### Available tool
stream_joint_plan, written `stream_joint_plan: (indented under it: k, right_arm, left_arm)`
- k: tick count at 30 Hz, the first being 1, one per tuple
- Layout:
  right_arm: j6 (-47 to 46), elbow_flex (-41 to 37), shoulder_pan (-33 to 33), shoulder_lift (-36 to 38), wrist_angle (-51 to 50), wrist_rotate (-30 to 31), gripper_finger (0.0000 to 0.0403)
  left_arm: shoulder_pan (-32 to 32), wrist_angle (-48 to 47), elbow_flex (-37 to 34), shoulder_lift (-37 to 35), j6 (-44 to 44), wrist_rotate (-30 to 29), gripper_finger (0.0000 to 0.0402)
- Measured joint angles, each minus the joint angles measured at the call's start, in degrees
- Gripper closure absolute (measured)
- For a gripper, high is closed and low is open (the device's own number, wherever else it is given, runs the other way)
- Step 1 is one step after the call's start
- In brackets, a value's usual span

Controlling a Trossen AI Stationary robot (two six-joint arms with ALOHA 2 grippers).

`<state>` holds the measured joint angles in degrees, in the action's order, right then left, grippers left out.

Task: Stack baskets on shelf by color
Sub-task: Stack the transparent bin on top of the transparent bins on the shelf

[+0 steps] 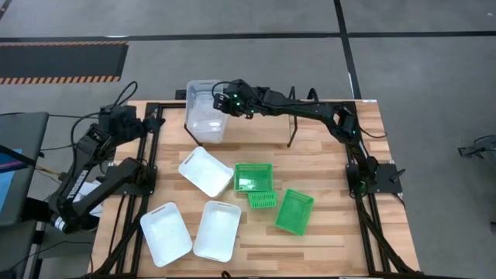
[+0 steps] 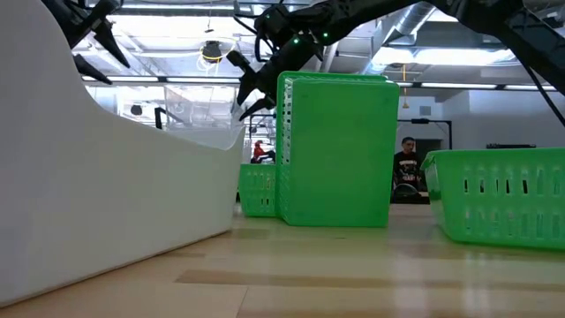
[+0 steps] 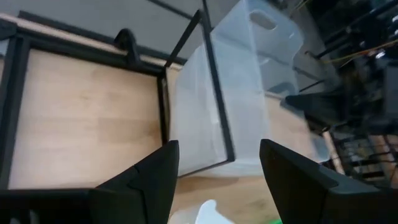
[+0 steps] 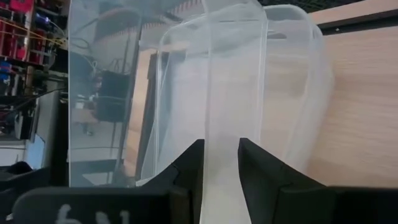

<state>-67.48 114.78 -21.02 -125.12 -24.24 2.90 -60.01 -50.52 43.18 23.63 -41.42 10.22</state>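
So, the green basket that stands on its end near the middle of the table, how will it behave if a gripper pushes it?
The upright green basket would probably tip over easily: in the low view it stands tall on a narrow end. It looks like thin plastic with nothing visibly inside, so likely light, and it may slide on the smooth wooden table before it falls.

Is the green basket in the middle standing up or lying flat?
Standing up on its side. The green basket shows its flat bottom in the low view, and from above it looks like a thin strip.
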Motion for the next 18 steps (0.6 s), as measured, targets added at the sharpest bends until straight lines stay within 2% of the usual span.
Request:
stream_joint_plan:
  k: [13,18]
  right_arm:
    - [-2.4,0.0,0.5,0.0,-1.2,2.3,0.0294]
    - [-5.3,0.0,1.6,0.0,-1.1,6.1,0.0309]
  left_arm:
    - [0.0,0.7,0.0,4.9,1.5,0.7,0.0189]
    - [0.0,1.5,0.0,5.0,1.5,0.3,0.0189]
